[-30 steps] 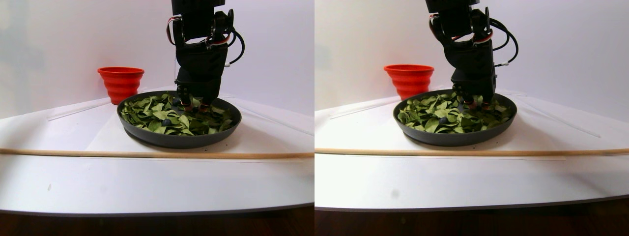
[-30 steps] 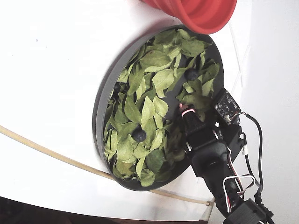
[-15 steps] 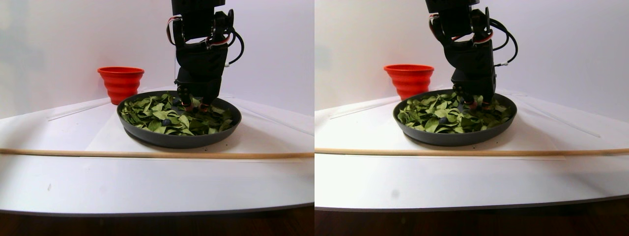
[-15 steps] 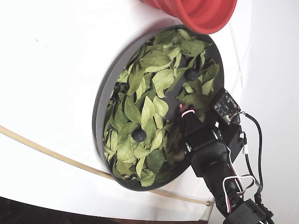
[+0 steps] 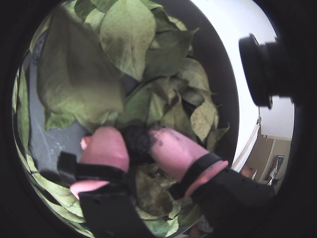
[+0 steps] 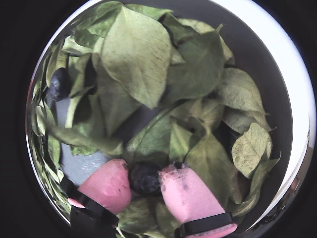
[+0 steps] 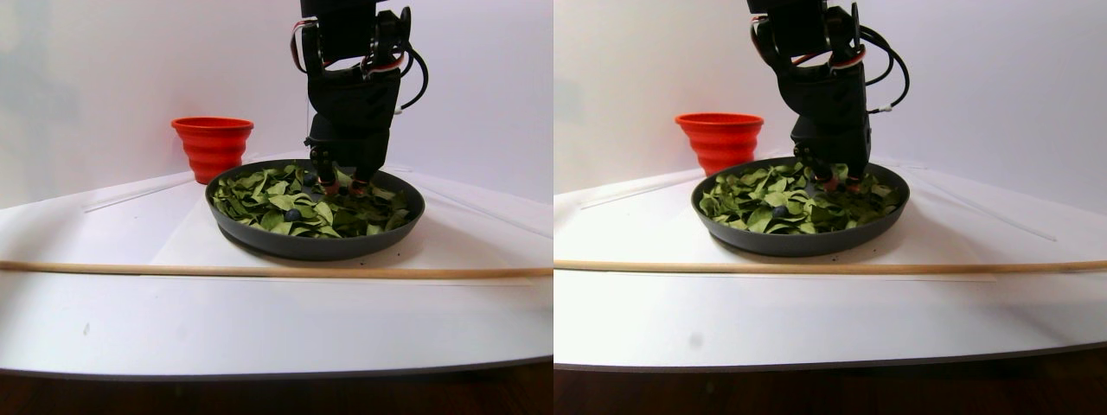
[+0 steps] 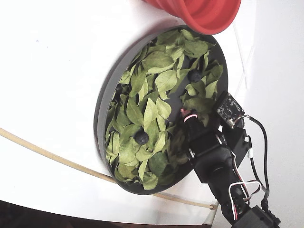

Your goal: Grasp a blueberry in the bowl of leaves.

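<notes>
The bowl of leaves [image 7: 311,246] is a wide dark grey dish full of loose green leaves; its rim also shows in the fixed view [image 8: 102,109]. My gripper [image 6: 144,179] is down among the leaves, and its pink fingertips [image 6: 106,183] press both sides of a dark blueberry [image 6: 143,176]. In a wrist view the same blueberry [image 5: 138,141] sits between the pink pads [image 5: 106,148]. In the stereo pair view the gripper [image 7: 344,183] reaches into the far side of the dish. Other blueberries lie free among the leaves [image 6: 59,83], [image 8: 141,137], [image 8: 194,75].
A red-orange ribbed bowl [image 7: 212,143] stands behind the dish on the left, and it is at the top edge of the fixed view [image 8: 204,14]. A thin wooden stick [image 7: 259,270] lies across the white table in front of the dish.
</notes>
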Controlling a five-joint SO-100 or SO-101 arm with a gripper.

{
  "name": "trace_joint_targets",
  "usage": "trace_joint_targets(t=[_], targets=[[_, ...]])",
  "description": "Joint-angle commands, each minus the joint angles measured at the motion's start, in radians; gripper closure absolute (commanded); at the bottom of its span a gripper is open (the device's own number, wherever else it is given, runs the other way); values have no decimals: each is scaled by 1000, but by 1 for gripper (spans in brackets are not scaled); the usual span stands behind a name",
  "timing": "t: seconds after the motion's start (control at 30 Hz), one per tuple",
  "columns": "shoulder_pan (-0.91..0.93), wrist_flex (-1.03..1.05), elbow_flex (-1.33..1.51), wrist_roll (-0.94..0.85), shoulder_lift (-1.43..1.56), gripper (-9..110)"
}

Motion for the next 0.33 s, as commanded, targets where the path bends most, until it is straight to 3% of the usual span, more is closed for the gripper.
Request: trace_joint_targets(t=[0.0,0.3], targets=[[-3,5,8,-14,135,91],[-25,34,43,-26,215,91]])
